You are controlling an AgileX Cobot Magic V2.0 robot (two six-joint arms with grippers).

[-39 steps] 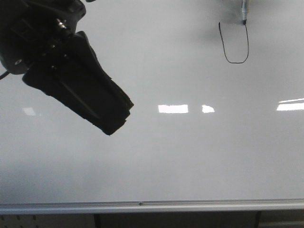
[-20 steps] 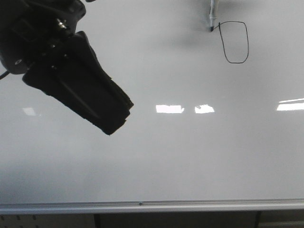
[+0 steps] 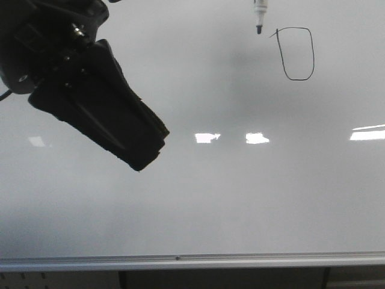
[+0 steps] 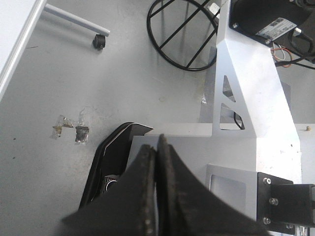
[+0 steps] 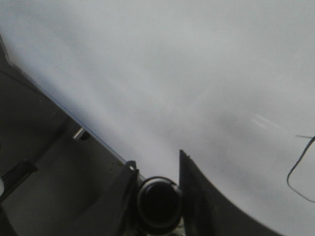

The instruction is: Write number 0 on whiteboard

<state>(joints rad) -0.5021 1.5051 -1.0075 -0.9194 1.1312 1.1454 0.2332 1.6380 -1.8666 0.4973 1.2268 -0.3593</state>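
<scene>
The number 0 (image 3: 313,55) is a thin black closed loop at the whiteboard's (image 3: 240,198) upper right, with a short tick at its top-left. A marker (image 3: 260,18) hangs from the top edge, its dark tip just left of that tick. Whether the tip touches the board I cannot tell. My right gripper (image 5: 156,160) is shut on the marker (image 5: 158,201), whose round black end sits between the fingers. Part of the number 0's stroke (image 5: 299,183) shows in the right wrist view. My left gripper (image 3: 147,153) hangs dark at the upper left, shut on nothing (image 4: 156,142).
A silver rail (image 3: 180,260) runs along the board's lower edge. Bright light reflections (image 3: 207,138) lie across the middle of the board. The left wrist view faces the floor, the silver robot frame (image 4: 246,98) and a black wire ring (image 4: 184,34).
The marker drew leftward across the top and closed the loop, then moved up and left away from the stroke. The left arm has stayed still.
</scene>
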